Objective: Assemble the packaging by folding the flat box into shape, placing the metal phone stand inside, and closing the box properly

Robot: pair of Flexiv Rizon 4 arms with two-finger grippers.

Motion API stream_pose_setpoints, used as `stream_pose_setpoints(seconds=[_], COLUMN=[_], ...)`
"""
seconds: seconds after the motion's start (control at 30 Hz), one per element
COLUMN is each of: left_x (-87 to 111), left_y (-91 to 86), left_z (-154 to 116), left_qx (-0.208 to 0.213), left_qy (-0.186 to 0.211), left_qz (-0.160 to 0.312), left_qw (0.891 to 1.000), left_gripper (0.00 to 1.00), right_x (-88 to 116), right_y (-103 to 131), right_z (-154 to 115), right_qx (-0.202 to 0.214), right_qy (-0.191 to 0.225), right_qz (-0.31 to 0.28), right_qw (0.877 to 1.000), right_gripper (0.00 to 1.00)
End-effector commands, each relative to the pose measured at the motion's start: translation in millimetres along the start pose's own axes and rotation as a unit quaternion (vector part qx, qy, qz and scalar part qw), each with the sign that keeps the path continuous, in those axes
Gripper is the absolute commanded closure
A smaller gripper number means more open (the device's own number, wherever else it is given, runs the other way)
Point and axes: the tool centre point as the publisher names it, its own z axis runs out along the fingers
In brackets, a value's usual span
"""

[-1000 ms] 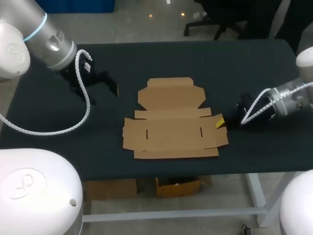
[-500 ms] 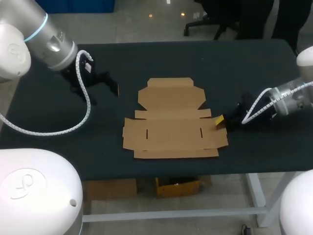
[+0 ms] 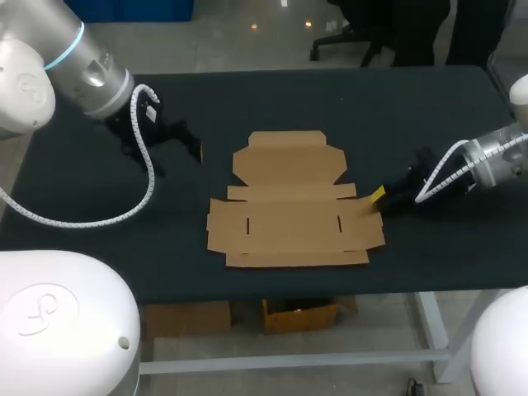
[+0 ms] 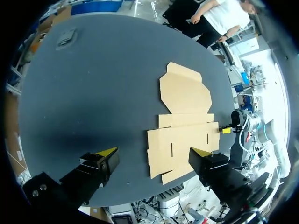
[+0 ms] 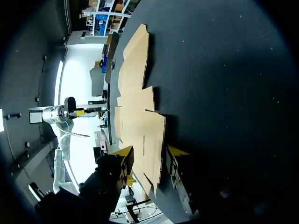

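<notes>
The flat brown cardboard box point(image 3: 289, 206) lies unfolded in the middle of the black table, lid panel toward the far side. My right gripper point(image 3: 378, 196) sits low at the box's right edge. In the right wrist view its fingers point(image 5: 124, 151) stand apart, open, with the box's edge flap point(image 5: 156, 140) between them and not pinched. My left gripper point(image 3: 194, 148) hovers to the left of the box, wide open and empty point(image 4: 152, 158), the box point(image 4: 184, 121) lying ahead of it. I cannot make out a metal phone stand for certain.
A small grey object point(image 4: 67, 37) lies on the table's far left part; what it is I cannot tell. The table's front edge point(image 3: 297, 293) runs close below the box. Bare black tabletop point(image 3: 346, 103) stretches behind the box.
My right gripper has gone from shut to open and drawn slightly back to the right at the box's edge. The box and the left arm have barely moved.
</notes>
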Motion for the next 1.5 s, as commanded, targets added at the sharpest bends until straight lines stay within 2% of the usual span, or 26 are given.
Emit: stream_pose_setpoints(seconds=[0.03,0.3,0.5,0.57,0.6,0.7,1.0,1.03,1.07,1.1,1.5], left_x=[0.7,-0.6,-0.8,-0.3,0.0,1.4,2.9,2.9,3.1,3.3,3.9], left_y=[-1.1,-3.5,-7.5,-9.2,-10.1,-11.7,-22.7,-24.8,-26.6,-27.2,-27.9], left_z=[0,-3,-6,-7,-7,-10,-15,-16,-16,-16,-15], left_qx=[0.000,0.002,-0.008,-0.012,-0.011,-0.011,-0.012,-0.014,-0.018,-0.016,-0.012], left_qy=[-0.004,-0.007,-0.007,-0.004,-0.004,-0.004,0.001,0.000,-0.002,-0.004,-0.002], left_qz=[-0.002,-0.003,0.017,0.026,0.027,0.041,0.069,0.069,0.070,0.074,0.095], left_qw=[1.000,1.000,1.000,1.000,1.000,0.999,0.998,0.998,0.997,0.997,0.995], left_gripper=[0.00,0.00,0.00,0.00,0.00,0.00,0.00,0.26,0.86,1.00,1.00], right_x=[8,16,22,25,27,31,36,36,37,37,46], right_y=[-4,-6,-7,-6,-5,-3,10,11,13,14,25], right_z=[-8,-27,-42,-46,-48,-51,-57,-58,-59,-60,-68], right_qx=[-0.006,-0.010,-0.019,-0.022,-0.023,-0.025,-0.025,-0.025,-0.023,-0.023,-0.031], right_qy=[-0.014,-0.042,-0.065,-0.070,-0.072,-0.079,-0.089,-0.089,-0.092,-0.096,-0.116], right_qz=[0.000,0.000,-0.004,-0.006,-0.008,-0.017,-0.043,-0.043,-0.045,-0.046,-0.058], right_qw=[1.000,0.999,0.998,0.997,0.997,0.996,0.995,0.995,0.994,0.994,0.991], right_gripper=[0.58,0.58,0.61,0.74,0.75,0.99,1.00,1.00,1.00,1.00,1.00])
